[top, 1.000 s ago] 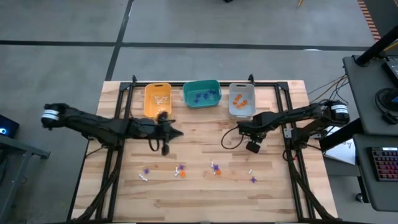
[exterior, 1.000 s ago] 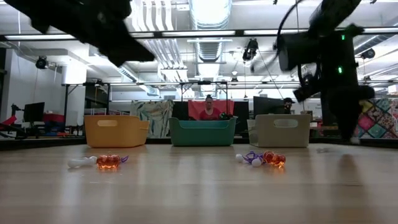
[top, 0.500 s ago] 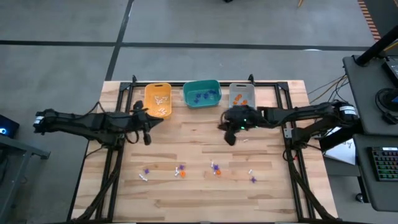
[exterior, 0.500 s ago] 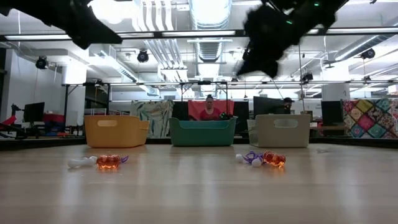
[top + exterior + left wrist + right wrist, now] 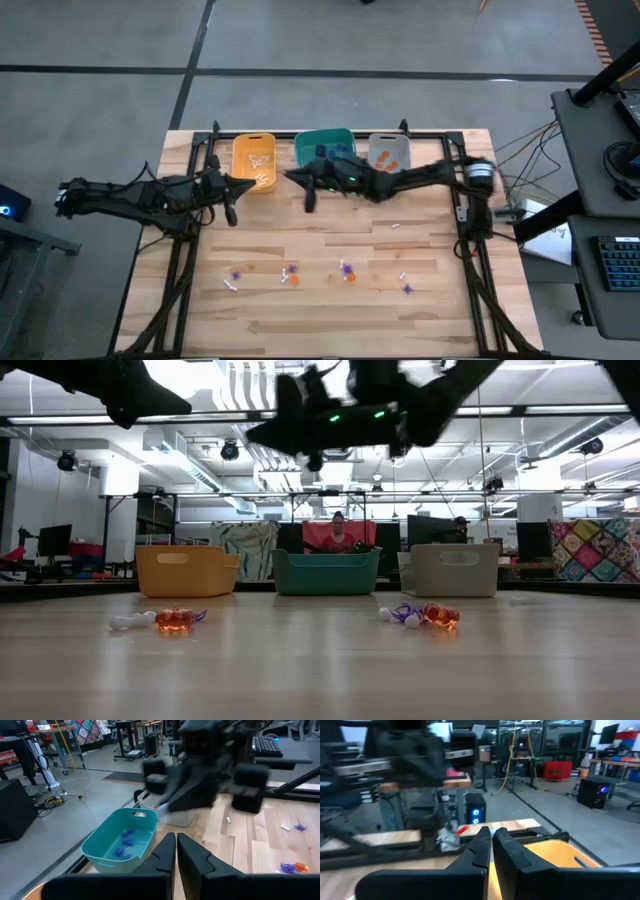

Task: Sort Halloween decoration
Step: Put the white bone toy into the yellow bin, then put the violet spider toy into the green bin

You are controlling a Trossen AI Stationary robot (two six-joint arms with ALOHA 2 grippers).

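Both arms were up by the bins, the left gripper [image 5: 231, 212] shut and empty and the right gripper [image 5: 308, 198] shut on a small white trinket, so next one probably had to go pick up another trinket [image 5: 291, 279].

three bins [image 5: 323, 150]; two arms [image 5: 140, 196]; about twelve loose trinkets [image 5: 290, 276] on table [image 5: 330, 315].

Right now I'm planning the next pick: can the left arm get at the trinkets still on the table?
Probably yes: the trinkets lie in the open, nothing covering them, and the left hand hangs shut nearby.
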